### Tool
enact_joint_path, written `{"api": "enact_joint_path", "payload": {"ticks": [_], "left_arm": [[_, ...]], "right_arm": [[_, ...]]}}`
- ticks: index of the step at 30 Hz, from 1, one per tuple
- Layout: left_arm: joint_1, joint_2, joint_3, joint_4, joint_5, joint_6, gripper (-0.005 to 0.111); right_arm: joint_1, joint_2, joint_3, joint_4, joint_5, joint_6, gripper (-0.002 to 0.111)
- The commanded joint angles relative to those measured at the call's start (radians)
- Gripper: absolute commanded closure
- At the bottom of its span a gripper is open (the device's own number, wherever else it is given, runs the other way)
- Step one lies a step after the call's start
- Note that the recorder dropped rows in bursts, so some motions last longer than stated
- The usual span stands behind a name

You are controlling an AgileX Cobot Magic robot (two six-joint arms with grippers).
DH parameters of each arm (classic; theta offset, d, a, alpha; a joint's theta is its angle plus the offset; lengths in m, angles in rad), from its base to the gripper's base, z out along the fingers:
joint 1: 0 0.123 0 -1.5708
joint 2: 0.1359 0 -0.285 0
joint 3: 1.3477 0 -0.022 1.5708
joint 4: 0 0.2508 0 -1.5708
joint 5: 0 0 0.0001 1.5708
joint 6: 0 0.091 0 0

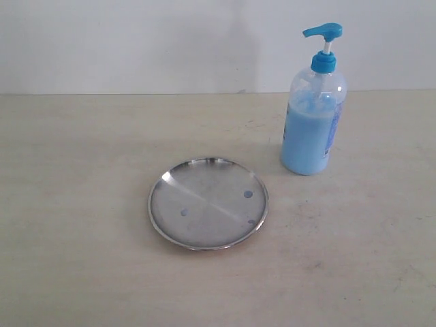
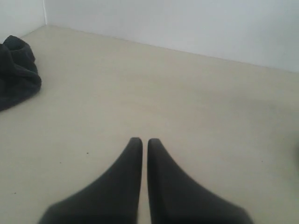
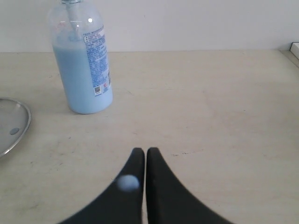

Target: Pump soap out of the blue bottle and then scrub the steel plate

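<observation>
Both arms are out of the exterior view. The left tool (image 2: 145, 141) and the right tool (image 3: 143, 151) each hang above bare bench (image 1: 82, 204) with jaws closed tip to tip, gripping nothing. A pale bluish blob (image 3: 127, 183) sits on one finger of the right tool; what it is cannot be told.

The blue bottle (image 1: 312, 129) stands upright beyond and to the right of the steel plate (image 1: 204, 211), apart from it. The soap (image 1: 306, 146) fills roughly two thirds of the bottle. Three small bluish drops (image 1: 248, 194) lie on the plate.

Handling, as judged:
- Bottle: fairly heavy low down, but tall and liable to tip under an off-centre push. Its smooth plastic wall will likely flex and slip. Press straight down on the flat top of the pump head (image 1: 324, 30), and steady the body at the label.
- Plate: thin, stiff, light and slick. It will probably skate on the bench when scrubbed, so pin it at the rim.

A dark cloth (image 2: 16, 70) lies on the bench in the left wrist view, well apart from that tool.
</observation>
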Motion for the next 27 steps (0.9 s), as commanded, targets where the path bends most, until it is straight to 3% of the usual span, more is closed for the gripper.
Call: {"api": "enact_joint_path", "payload": {"ticks": [1, 5, 27], "left_arm": [[-0.013, -0.003, -0.001, -0.015, 0.005, 0.167, 0.103], [-0.056, -0.003, -0.001, -0.015, 0.005, 0.161, 0.103], [-0.056, -0.003, -0.001, -0.033, -0.003, 0.161, 0.103]], "right_arm": [[-0.005, -0.005, 0.004, -0.003, -0.010, -0.002, 0.109], [-0.005, -0.005, 0.004, -0.003, -0.010, -0.002, 0.109], [-0.005, -0.005, 0.004, -0.003, -0.020, -0.006, 0.109]]}}
